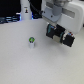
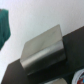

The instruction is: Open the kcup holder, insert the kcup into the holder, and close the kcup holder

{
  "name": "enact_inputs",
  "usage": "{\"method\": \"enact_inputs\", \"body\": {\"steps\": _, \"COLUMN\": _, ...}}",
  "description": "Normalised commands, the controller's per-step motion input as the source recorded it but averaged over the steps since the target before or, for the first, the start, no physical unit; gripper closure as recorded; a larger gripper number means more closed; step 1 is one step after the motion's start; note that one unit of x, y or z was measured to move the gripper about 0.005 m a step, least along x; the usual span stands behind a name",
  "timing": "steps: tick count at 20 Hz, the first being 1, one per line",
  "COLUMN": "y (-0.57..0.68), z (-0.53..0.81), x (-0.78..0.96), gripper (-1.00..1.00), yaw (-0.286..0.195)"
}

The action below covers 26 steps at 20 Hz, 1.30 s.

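Item: kcup, small white pod with green top, upright on the white tabletop, well apart from the kcup holder under the claw (opening cannot be told); judged light, thin-walled, best pinched across its sides.

Hidden mostly behind the hand: the kcup holder, drawer fronts and handles impossible to make out. Blurred throughout in the wrist view, with one fingertip in sight. Too small to read: markings on the kcup.
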Motion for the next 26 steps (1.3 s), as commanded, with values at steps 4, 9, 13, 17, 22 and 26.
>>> {"method": "enact_inputs", "body": {"steps": 4, "y": -0.40, "z": -0.01, "x": -0.37, "gripper": -1.00, "yaw": -0.237}}
{"method": "enact_inputs", "body": {"steps": 9, "y": -0.43, "z": -0.06, "x": -0.38, "gripper": -1.00, "yaw": -0.231}}
{"method": "enact_inputs", "body": {"steps": 13, "y": -0.43, "z": -0.14, "x": -0.37, "gripper": -1.00, "yaw": -0.227}}
{"method": "enact_inputs", "body": {"steps": 17, "y": -0.46, "z": -0.21, "x": -0.30, "gripper": -1.00, "yaw": -0.227}}
{"method": "enact_inputs", "body": {"steps": 22, "y": -0.50, "z": -0.34, "x": -0.25, "gripper": -1.00, "yaw": -0.220}}
{"method": "enact_inputs", "body": {"steps": 26, "y": -0.46, "z": -0.40, "x": -0.25, "gripper": -1.00, "yaw": -0.194}}
